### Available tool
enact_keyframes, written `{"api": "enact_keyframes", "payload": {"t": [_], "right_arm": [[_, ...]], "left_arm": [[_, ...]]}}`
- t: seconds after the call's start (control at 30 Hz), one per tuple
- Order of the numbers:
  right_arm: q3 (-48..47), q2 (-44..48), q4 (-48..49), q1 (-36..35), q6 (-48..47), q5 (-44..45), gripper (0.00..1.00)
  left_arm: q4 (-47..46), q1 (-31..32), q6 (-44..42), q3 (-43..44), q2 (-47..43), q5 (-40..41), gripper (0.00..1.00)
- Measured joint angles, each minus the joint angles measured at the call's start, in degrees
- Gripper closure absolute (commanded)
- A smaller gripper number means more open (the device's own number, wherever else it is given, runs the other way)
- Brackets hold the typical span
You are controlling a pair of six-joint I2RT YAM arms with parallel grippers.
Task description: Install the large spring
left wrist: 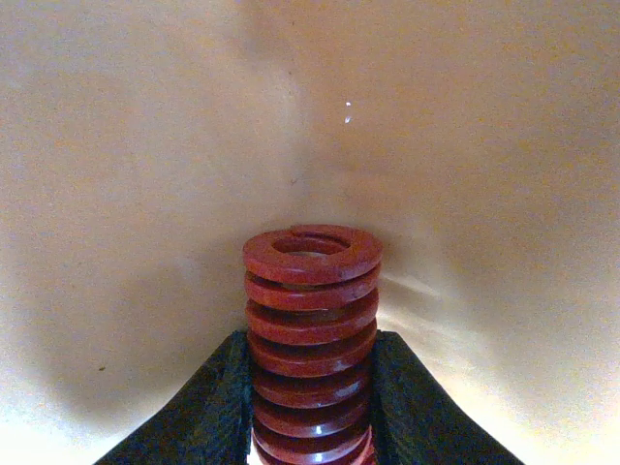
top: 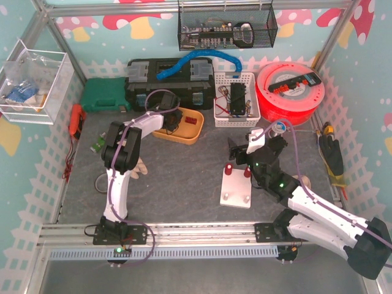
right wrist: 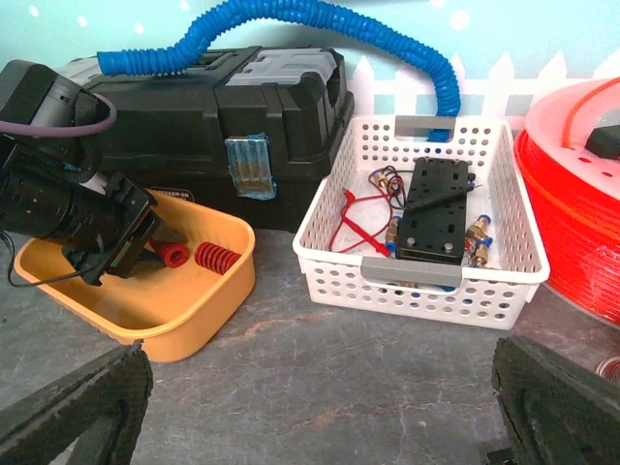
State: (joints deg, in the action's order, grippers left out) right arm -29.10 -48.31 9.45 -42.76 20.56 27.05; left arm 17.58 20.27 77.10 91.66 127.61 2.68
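My left gripper (top: 173, 120) reaches down into the yellow tray (top: 185, 137). In the left wrist view it (left wrist: 310, 412) is shut on a large red spring (left wrist: 310, 310), with black fingers (left wrist: 208, 412) on both sides of the coils, close over the tray floor. In the right wrist view the spring's red end (right wrist: 173, 255) shows at that gripper's tip, and a second red spring (right wrist: 215, 259) lies loose beside it. My right gripper (right wrist: 320, 426) is open and empty over the grey mat, just behind the white base plate (top: 236, 191) with its red-capped posts (top: 228, 169).
A white perforated basket (right wrist: 426, 283) holding a black block and red wires stands right of the yellow tray. A black toolbox (top: 168, 79) with a blue hose, a green case (top: 104, 95) and a red filament spool (top: 291, 92) line the back. Tools lie at the right edge (top: 331, 153).
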Motion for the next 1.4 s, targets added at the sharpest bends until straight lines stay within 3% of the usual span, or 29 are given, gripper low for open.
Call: {"api": "enact_keyframes", "payload": {"t": [0.4,0.77,1.1,1.4], "right_arm": [[0.02,0.5,0.0,0.0,0.0,0.31,0.05],[0.13,0.52,0.0,0.0,-0.07,0.52,0.05],[0.13,0.5,0.0,0.0,-0.55,0.76,0.05],[0.13,0.24,-0.02,0.0,-0.79,1.29,0.05]], "left_arm": [[1.99,0.2,-1.29,-0.98,-1.75,0.7,0.81],[2.03,2.38,-7.04,-8.07,-10.21,4.17,0.84],[-14.71,3.48,-19.12,-19.87,-21.05,4.13,0.86],[-36.28,10.08,-39.26,-35.78,-30.93,-0.2,0.87]]}}
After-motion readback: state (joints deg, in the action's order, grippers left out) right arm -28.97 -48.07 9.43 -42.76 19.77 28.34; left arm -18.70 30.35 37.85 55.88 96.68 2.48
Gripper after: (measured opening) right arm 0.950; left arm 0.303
